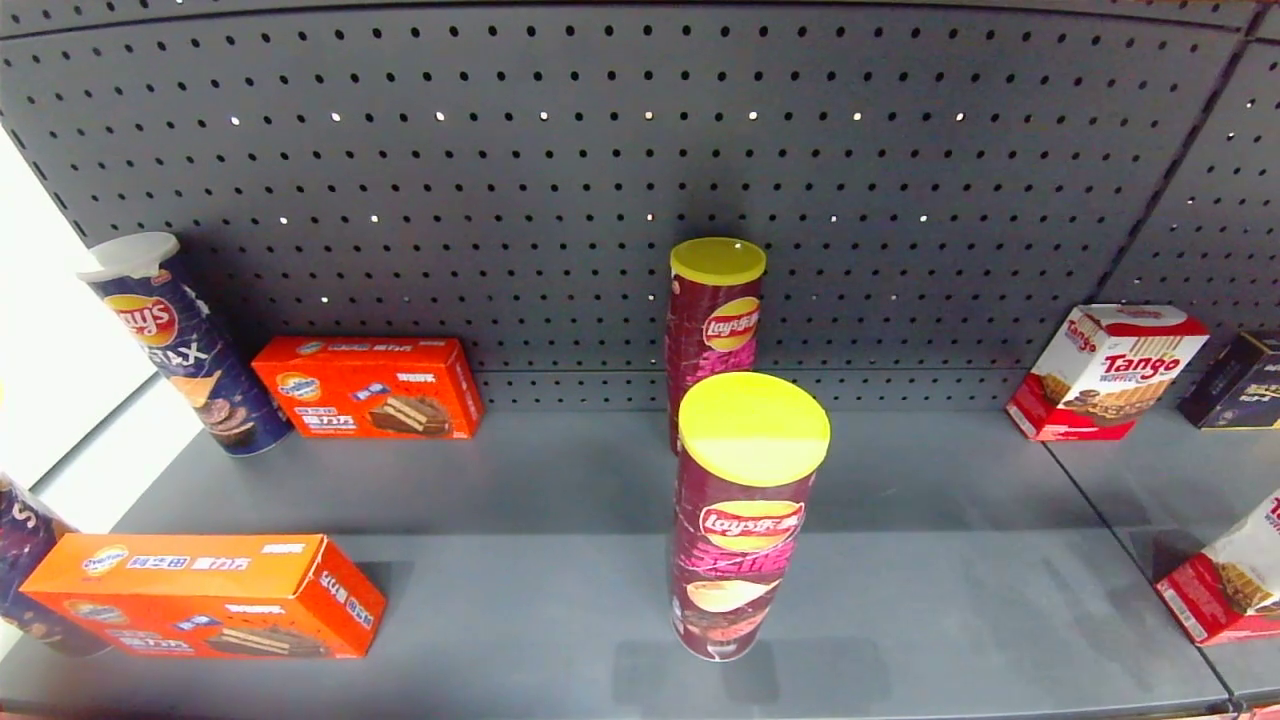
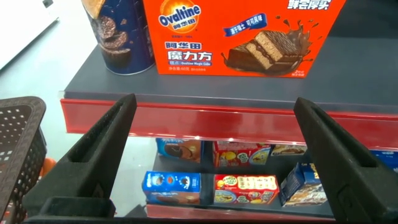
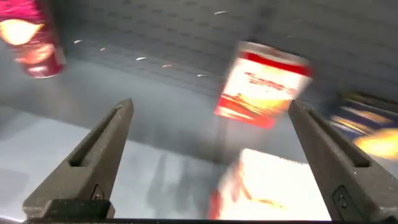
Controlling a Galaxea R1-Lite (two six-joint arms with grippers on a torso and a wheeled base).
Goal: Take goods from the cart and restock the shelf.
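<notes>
Two magenta chip cans with yellow lids stand mid-shelf, one in front (image 1: 748,520) and one behind it (image 1: 714,318) near the pegboard. My left gripper (image 2: 211,163) is open and holds nothing. It faces the shelf's red front edge (image 2: 205,118), below an orange wafer box (image 2: 239,34) and a blue chip can (image 2: 121,31). My right gripper (image 3: 208,163) is open and holds nothing. It hangs over the grey shelf board, facing two red-and-white wafer boxes, one farther (image 3: 264,84) and one nearer (image 3: 273,186). A magenta can (image 3: 34,37) stands off to one side.
On the shelf's left are a blue can (image 1: 180,340), and two orange boxes, back (image 1: 370,388) and front (image 1: 210,595). Red-and-white boxes (image 1: 1105,372) (image 1: 1225,585) and a dark box (image 1: 1240,380) sit at the right. A dark basket (image 2: 18,155) is beside the left gripper; a lower shelf (image 2: 236,183) holds small boxes.
</notes>
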